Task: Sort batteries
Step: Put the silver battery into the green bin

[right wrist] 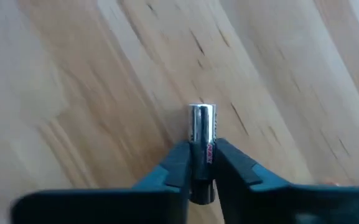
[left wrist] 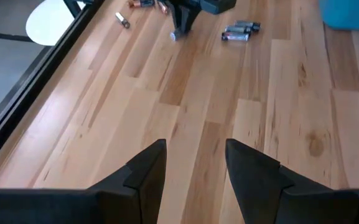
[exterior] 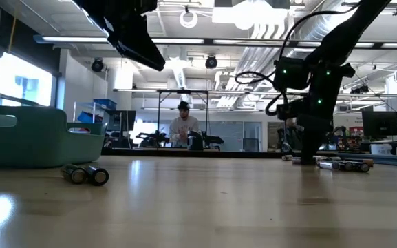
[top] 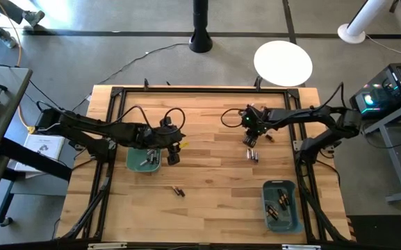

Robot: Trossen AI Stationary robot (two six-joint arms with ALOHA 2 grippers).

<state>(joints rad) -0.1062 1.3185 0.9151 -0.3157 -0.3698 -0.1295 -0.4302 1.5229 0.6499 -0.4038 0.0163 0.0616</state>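
Note:
My right gripper is a little right of the table's middle, shut on a silvery battery. A small group of batteries lies on their sides just near of it. Two more batteries lie near the table's middle. My left gripper hangs open and holds nothing beside the left teal bin, which holds silvery cells. The right teal bin holds dark, copper-banded cells. My right gripper pinches the silvery battery between its two fingers, which lie along its length. The battery's silver end sticks out past the fingertips. The fingers point down from above, and that free end is at the tabletop; I cannot tell whether it touches.
A few batteries lie on the far side of my right gripper, one of them apart. A black frame runs round the wooden table. There is bare wood between the two bins. A person sits beyond the far edge.

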